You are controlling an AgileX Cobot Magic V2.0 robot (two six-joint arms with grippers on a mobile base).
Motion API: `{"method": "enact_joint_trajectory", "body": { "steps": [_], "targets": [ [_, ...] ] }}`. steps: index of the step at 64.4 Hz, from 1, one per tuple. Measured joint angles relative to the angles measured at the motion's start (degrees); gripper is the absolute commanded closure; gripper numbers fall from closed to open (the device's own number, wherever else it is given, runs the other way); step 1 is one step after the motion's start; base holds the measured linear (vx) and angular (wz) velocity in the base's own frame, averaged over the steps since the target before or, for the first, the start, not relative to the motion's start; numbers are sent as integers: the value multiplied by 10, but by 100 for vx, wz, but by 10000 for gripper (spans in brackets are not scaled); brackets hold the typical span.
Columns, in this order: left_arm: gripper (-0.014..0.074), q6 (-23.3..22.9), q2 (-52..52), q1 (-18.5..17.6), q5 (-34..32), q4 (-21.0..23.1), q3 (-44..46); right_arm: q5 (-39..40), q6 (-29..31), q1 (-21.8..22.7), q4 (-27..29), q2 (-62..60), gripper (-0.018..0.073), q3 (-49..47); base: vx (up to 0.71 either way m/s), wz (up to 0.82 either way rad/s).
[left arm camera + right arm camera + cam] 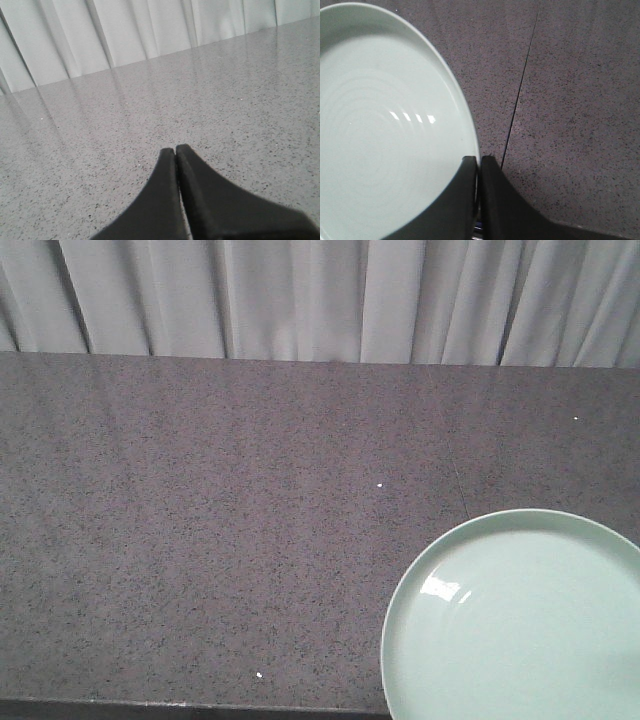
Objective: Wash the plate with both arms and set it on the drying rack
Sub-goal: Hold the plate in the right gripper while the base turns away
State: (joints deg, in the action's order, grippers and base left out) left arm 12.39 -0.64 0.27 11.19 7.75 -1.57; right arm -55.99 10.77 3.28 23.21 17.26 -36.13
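plate (520, 630): mint-green, face up, at near right part of speckled grey table (200, 540) | right pincer (478, 165): closed on plate rim, one finger over table | left pincer (176, 152): tips together, empty, above table

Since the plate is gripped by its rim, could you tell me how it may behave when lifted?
The plate looks rigid and should not flex. Glossy highlights suggest it may slip from the right claw pinching its rim. Dropped on the stone counter, it probably chips.
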Motion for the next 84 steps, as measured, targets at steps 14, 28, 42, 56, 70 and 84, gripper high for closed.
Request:
{"method": "enact_joint_trajectory", "body": {
  "steps": [14, 28, 42, 56, 70, 84],
  "targets": [
    [603, 0, 0, 0, 0, 0, 0, 0, 0, 0, 0, 0, 561, 0, 0, 0],
    [603, 0, 0, 0, 0, 0, 0, 0, 0, 0, 0, 0, 561, 0, 0, 0],
    [603, 0, 0, 0, 0, 0, 0, 0, 0, 0, 0, 0, 561, 0, 0, 0],
    [603, 0, 0, 0, 0, 0, 0, 0, -1, 0, 0, 0, 561, 0, 0, 0],
    [603, 0, 0, 0, 0, 0, 0, -1, -1, 0, 0, 0, 561, 0, 0, 0],
    [603, 0, 0, 0, 0, 0, 0, -1, -1, 0, 0, 0, 561, 0, -1, 2]
  ]
}}
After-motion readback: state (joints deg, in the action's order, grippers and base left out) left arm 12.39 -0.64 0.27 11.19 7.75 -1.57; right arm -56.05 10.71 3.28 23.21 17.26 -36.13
